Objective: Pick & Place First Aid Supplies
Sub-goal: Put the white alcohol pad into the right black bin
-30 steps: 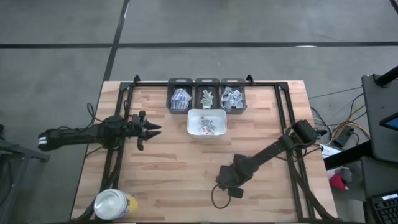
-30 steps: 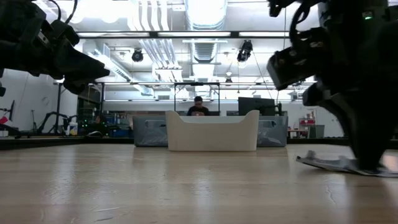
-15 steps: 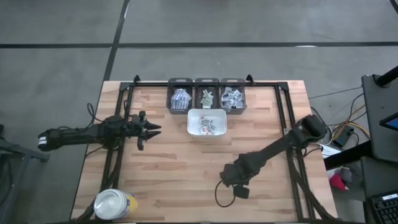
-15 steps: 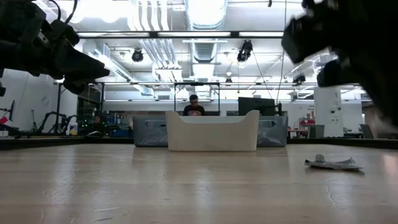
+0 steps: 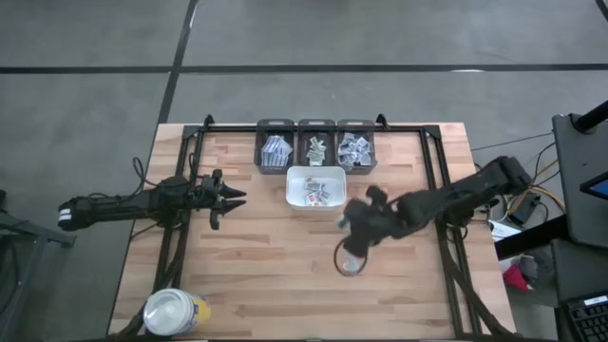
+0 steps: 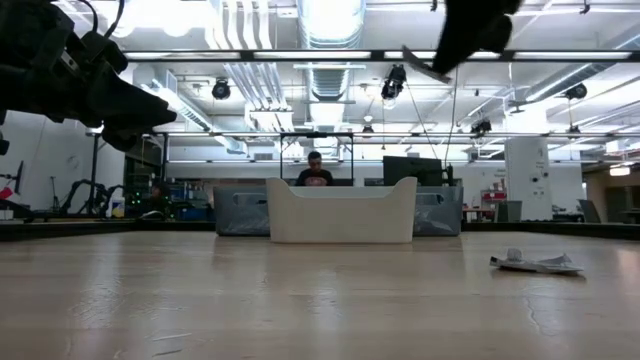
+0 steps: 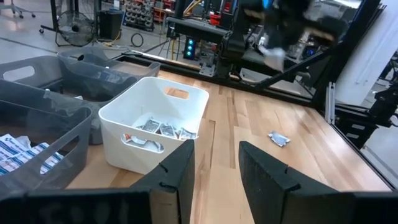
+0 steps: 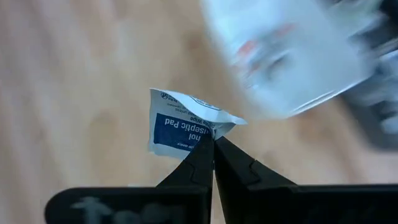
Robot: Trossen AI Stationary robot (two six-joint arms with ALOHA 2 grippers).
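Note:
My right gripper (image 5: 354, 224) hangs above the table just near-right of the white tray (image 5: 291, 186) and is shut on one small white packet with blue print (image 8: 184, 124). The low view shows that gripper (image 6: 450, 48) high up, the packet (image 6: 422, 61) sticking out from it. Another packet (image 6: 535, 263) lies flat on the wood, also visible in the left wrist view (image 7: 278, 138). Several packets lie inside the tray (image 7: 155, 129). My left gripper (image 5: 237, 197) waits open at the table's left, pointing level toward the tray. My right gripper pinches the packet's crumpled corner (image 8: 219, 127) between its two fingertips (image 8: 200, 157). The fingers slant down from the table's right side. The packet is lifted clear of the table and juts out beyond the fingertips.
Three dark bins (image 5: 315, 147) holding more packets stand in a row behind the tray at the far edge. A round white-lidded yellow jar (image 5: 175, 312) sits at the near left corner. A dark frame rail (image 5: 437, 171) runs along the table's sides. Bare wood lies between the tray and the near edge.
My right gripper has risen from the table near the front and swung toward the far edge and the white tray, tipping less steeply, with one packet lifted clear. The other packet has stayed on the wood.

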